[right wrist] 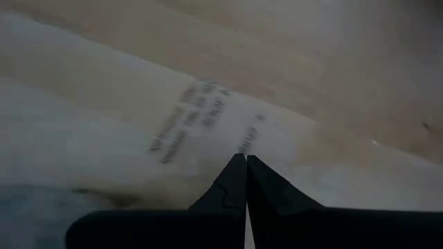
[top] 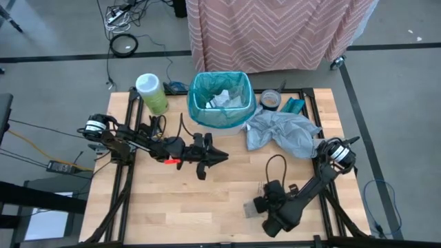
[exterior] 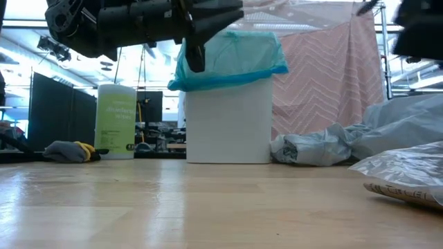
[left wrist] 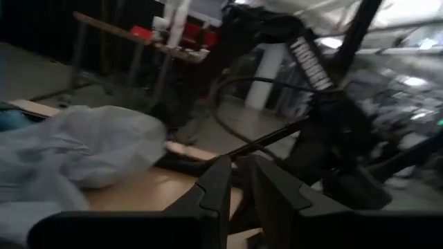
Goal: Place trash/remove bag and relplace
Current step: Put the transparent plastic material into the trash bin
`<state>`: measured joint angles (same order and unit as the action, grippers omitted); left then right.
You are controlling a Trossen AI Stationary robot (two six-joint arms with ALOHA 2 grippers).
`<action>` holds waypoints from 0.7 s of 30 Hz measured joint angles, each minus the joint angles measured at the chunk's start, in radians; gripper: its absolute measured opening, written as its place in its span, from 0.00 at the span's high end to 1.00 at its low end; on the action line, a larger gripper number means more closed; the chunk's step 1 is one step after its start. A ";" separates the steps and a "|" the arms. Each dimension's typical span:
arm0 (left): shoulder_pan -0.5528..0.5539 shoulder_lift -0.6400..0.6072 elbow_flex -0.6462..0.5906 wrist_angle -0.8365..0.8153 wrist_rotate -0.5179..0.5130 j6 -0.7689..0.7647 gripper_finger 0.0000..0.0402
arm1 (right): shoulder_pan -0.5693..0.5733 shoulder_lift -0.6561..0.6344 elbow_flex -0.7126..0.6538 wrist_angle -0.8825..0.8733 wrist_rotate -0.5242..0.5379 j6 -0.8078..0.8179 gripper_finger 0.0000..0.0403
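A white bin (exterior: 228,117) lined with the teal bag (top: 207,103) stands at the table's far middle, with white trash pieces (top: 224,98) inside it. A clear printed packet (top: 248,210) lies flat on the table near the front right. My right gripper (right wrist: 246,160) is shut and slants down with its tips at this packet (right wrist: 201,124). My left gripper (top: 219,157) hovers mid-table in front of the bin, pointing toward the right edge. Its fingers (left wrist: 221,187) stand a narrow gap apart with nothing between them. My right gripper's shut fingertips come slanting down from above at the printed face of the clear packet (right wrist: 239,142). The packet lies flat on the table (exterior: 405,176). Whether the tips touch it I cannot tell.
A crumpled pale grey plastic bag (top: 282,132) lies right of the bin. A green wipes canister (top: 151,93) stands left of it. A tape roll (top: 270,100) and a teal item (top: 293,105) sit at the far right. Bare wood (top: 220,200) shows in the near middle.
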<state>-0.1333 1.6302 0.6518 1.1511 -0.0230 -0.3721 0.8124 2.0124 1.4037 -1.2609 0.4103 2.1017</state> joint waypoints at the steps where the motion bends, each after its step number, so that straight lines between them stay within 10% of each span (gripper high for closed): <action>1: 0.000 0.000 0.000 0.018 0.020 -0.019 0.83 | -0.006 -0.002 0.018 0.001 0.003 -0.030 1.00; 9: 0.000 -0.001 0.001 0.122 0.152 -0.086 0.83 | -0.026 -0.009 0.086 0.003 0.045 -0.396 0.89; 21: 0.000 0.000 0.001 0.033 0.159 -0.134 0.83 | 0.004 -0.010 -0.135 0.309 0.066 -0.024 0.59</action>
<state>-0.1329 1.6299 0.6525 1.1843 0.1364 -0.5056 0.8160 2.0027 1.2689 -0.9520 0.4767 2.0776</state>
